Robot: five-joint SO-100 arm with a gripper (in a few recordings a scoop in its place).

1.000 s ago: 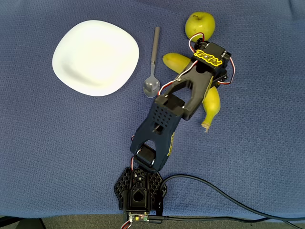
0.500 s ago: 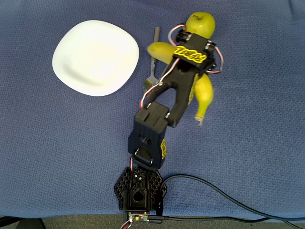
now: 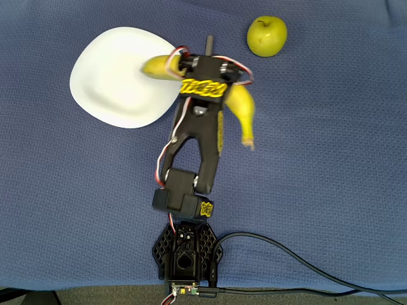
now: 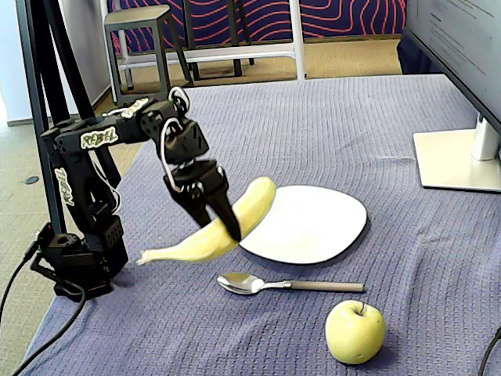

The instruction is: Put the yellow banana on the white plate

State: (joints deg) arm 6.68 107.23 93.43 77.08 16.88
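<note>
From overhead my arm hides the banana's middle and most of the spoon. The fixed view shows the gripper clamped across the banana, lifted off the cloth, its blunt end over the plate's near rim, with the spoon lying whole beside the apple.

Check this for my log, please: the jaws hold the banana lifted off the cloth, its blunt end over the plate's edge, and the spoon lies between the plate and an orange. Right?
One thing is wrong: the fruit beside the spoon is a green-yellow apple, not an orange, as the fixed view shows. The rest holds: the gripper grips the banana clear of the cloth, its blunt end over the plate edge.
</note>
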